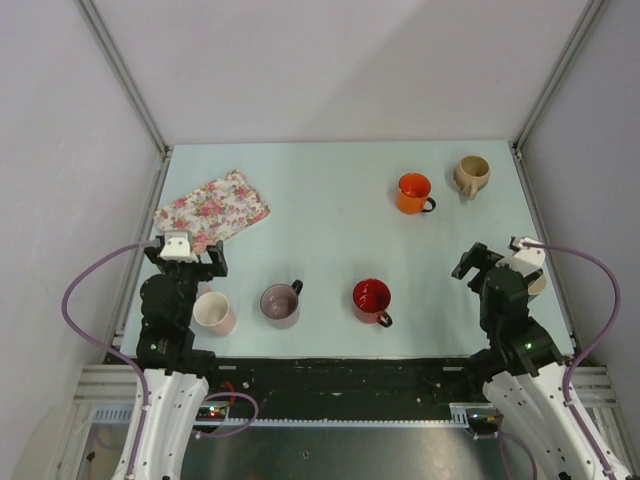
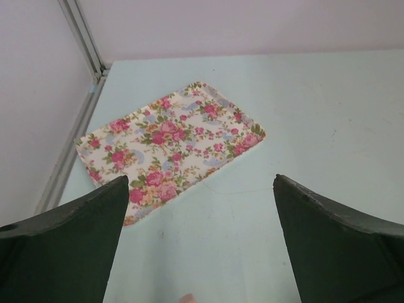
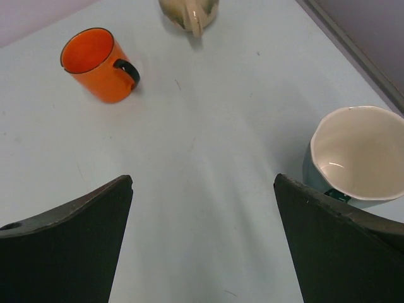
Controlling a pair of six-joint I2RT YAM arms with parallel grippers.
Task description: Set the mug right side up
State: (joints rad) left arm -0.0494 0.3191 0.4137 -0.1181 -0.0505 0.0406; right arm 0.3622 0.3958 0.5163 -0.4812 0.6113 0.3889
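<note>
Several mugs stand on the pale table. The pink mug (image 1: 213, 312), grey-purple mug (image 1: 280, 303), red mug and orange mug all show their mouths upward; the beige mug stands upside down. A teal mug with a white inside (image 3: 356, 158) stands mouth up beside my right gripper (image 3: 203, 180), which is open and empty above bare table. In the top view (image 1: 538, 284) the arm mostly hides this mug. My left gripper (image 2: 201, 180) is open and empty just beyond the pink mug, whose handle (image 2: 185, 298) shows at the bottom edge of the left wrist view.
A floral cloth (image 1: 211, 210) lies at the back left, ahead of the left gripper (image 1: 185, 262); it also shows in the left wrist view (image 2: 170, 142). The orange mug (image 3: 101, 63) and beige mug (image 3: 189, 9) lie beyond the right gripper (image 1: 490, 262). Enclosure walls ring the table.
</note>
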